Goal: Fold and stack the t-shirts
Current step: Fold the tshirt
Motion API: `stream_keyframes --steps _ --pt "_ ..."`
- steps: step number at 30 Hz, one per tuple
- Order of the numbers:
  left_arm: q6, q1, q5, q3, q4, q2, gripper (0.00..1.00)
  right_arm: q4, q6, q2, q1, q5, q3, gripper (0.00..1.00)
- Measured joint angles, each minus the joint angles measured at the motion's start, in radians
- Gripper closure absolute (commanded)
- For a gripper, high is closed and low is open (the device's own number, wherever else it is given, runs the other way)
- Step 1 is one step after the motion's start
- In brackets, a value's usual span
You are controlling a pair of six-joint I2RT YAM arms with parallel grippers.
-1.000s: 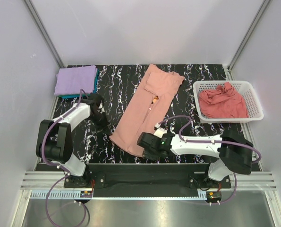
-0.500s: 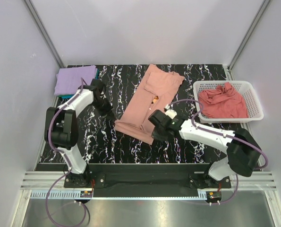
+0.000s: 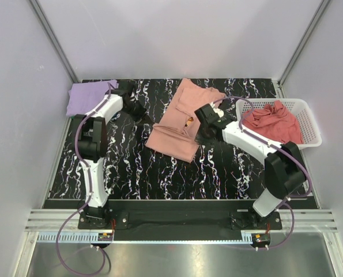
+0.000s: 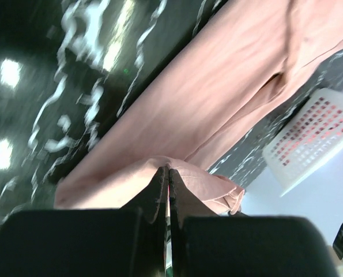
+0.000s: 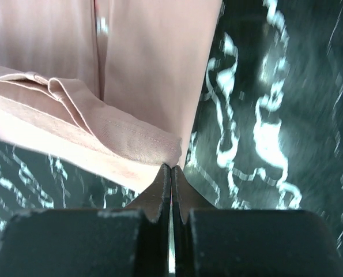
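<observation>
Well, the salmon-pink t-shirt [image 3: 185, 109] lay slantwise on the middle of the black marbled desk [image 3: 159, 179], its far end toward the back wall and its near end doubled over onto the rest of it. A small orange print [image 3: 189, 121] showed on the shirt just beyond the doubled part.

My left fingers [image 4: 157, 187] were pressed together at the left corner of that doubled layer. My wrist view showed pink cloth bunched right at their tips, pinched between them. My right fingers [image 5: 159, 190] were pressed together too, nipping the right corner of the same layer, where a stitched hem ran up to their tips. From above, my left arm reached in along the shirt's left side and my right arm came in on its right side. The tips themselves were hard to pick out against the dark desk.

Left of the shirt and farther back, a lavender t-shirt [image 3: 85, 98] lay flat at the desk's corner, its near right edge partly hidden by my left arm. Right of the shirt stood a white lattice basket [image 3: 281, 146] holding crumpled rose-pink cloth [image 3: 272, 124]. I could not tell how many garments that was. My right arm ran between the shirt and the basket.
</observation>
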Motion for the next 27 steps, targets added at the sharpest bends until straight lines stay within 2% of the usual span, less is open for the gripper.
stream_keyframes --steps 8,27 --pt "-0.042 0.0 0.05 0.122 0.054 0.099 1.0 0.0 -0.106 0.084 -0.093 -0.035 0.088 1.0" --pt "-0.209 -0.013 0.111 0.155 0.342 0.199 1.0 0.0 -0.211 0.225 -0.197 -0.077 0.237 1.0"
